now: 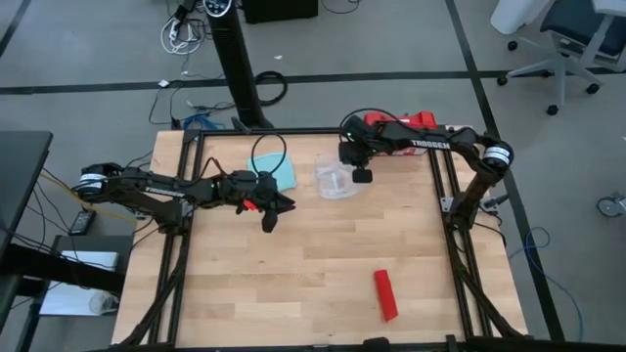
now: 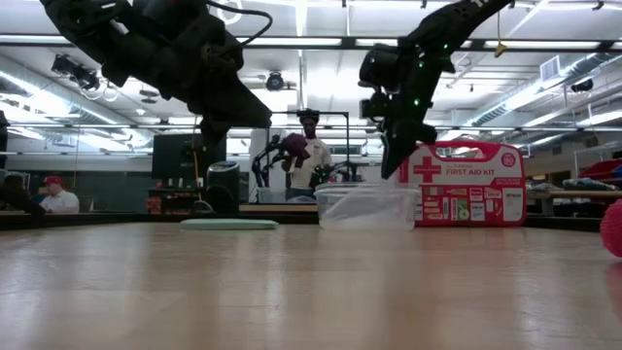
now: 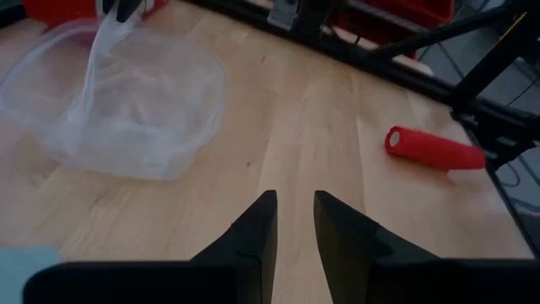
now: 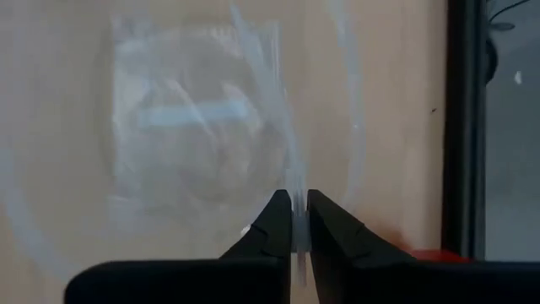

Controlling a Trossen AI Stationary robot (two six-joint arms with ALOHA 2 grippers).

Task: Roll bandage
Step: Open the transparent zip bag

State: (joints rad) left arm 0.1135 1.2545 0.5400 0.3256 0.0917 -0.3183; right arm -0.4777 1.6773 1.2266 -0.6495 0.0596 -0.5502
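— Where's the bandage?

— Already a tight roll, lying on the near right of the table, long axis running roughly front to back, well apart from both arms. My right gripper is slightly nearer.

— Grippers?

— Right pinches a thin plastic wrapper above the clear container, which has clear wrapping in it. Left gripper hovers mid-table, fingers slightly parted, holding nothing.

Bright even overhead light from ceiling strips; soft shadows, blurred right-wrist close-up, glossy tabletop.
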